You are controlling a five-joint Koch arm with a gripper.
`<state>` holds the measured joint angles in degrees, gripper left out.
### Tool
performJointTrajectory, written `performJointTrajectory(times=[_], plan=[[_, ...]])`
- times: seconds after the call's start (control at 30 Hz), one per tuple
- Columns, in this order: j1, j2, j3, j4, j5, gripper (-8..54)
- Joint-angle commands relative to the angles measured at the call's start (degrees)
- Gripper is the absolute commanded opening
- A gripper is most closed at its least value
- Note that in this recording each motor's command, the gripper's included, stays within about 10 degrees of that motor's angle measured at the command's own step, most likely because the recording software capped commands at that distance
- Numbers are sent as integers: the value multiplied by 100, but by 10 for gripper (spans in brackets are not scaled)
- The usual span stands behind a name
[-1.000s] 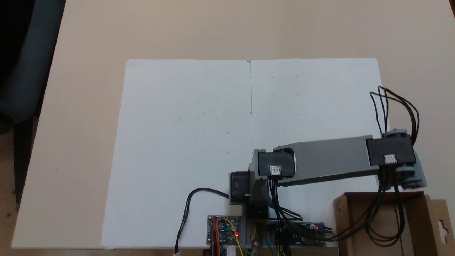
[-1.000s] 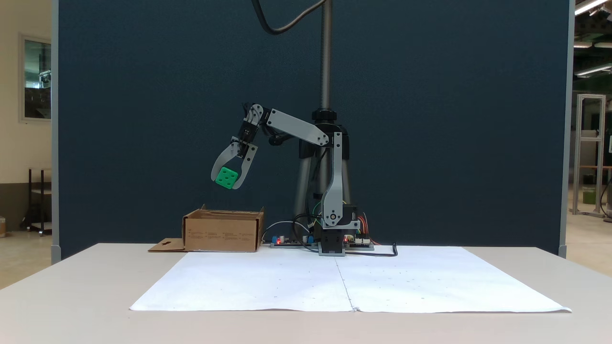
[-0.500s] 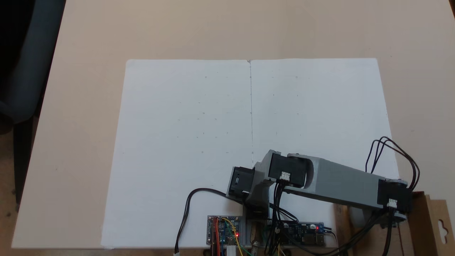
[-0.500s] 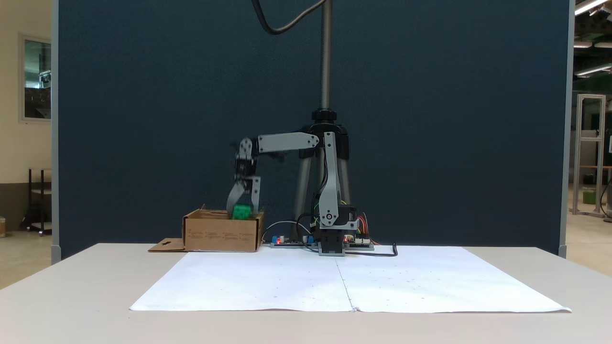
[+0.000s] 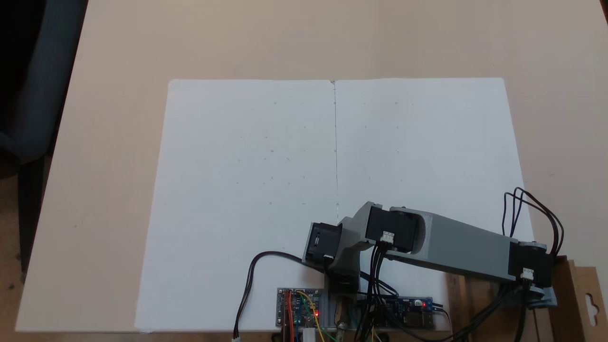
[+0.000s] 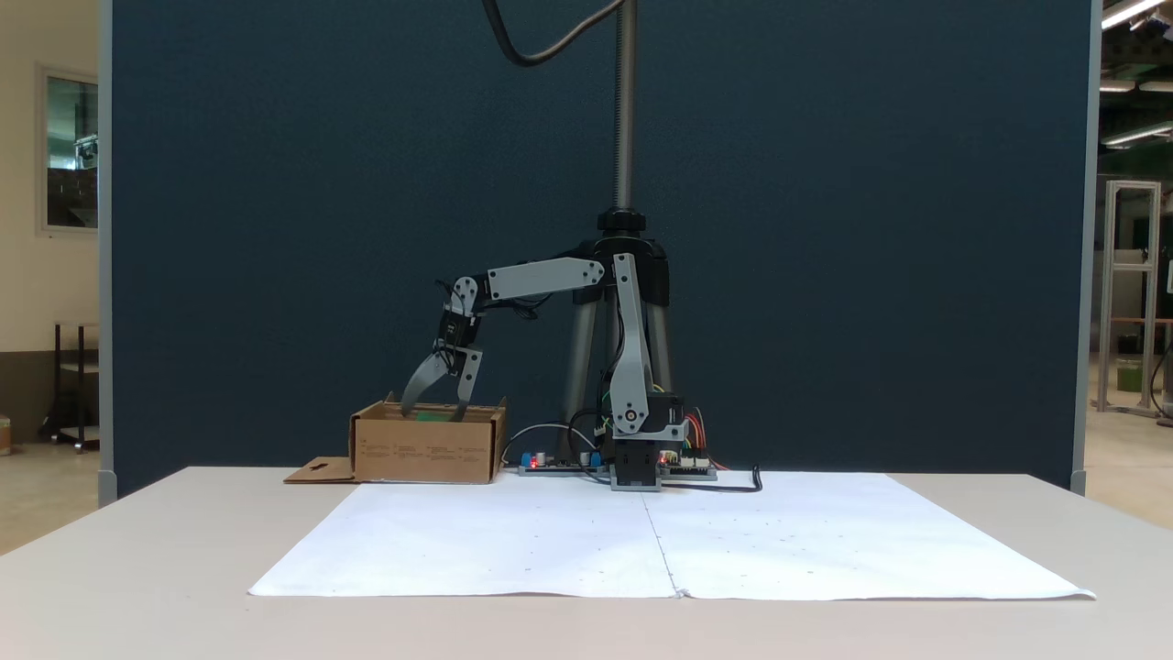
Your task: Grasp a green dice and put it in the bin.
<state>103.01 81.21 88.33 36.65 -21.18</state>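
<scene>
In a fixed view, the shallow brown cardboard bin sits left on the bench, a sliver of small bright green dice inside it, still between the fingers of the grey pincer.

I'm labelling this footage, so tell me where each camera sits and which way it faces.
A fixed view: above the beige table, looking down on the white paper sheet; grey arm link, base boards.
A fixed view: at table height in front, facing the dark blue backdrop; whole arm, its hand reaching into the shallow brown cardboard box, a green sliver inside.
Shared: sheet, arm, box.
</scene>
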Motion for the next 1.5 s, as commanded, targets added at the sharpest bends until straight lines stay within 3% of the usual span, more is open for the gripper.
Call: performJointTrajectory(times=[0.0, 0.17, 0.33, 0.57, 0.7, 0.87, 1.2, 1.37, 1.47], plan=[[114, 158, -132, -193, -439, 339], [149, 308, -176, -343, -176, 339], [-132, 615, -1037, -343, 1255, 339], [-2065, 1371, -1723, 18, 2865, 339], [-3270, 1494, -1723, 18, 2971, 342], [-4676, 1661, -1723, 26, 3041, 426], [-7559, 1969, -1582, 9, 3023, 435], [-8745, 2206, -659, -70, 3023, 438], [-9431, 2760, 888, -1035, 3015, 443]])
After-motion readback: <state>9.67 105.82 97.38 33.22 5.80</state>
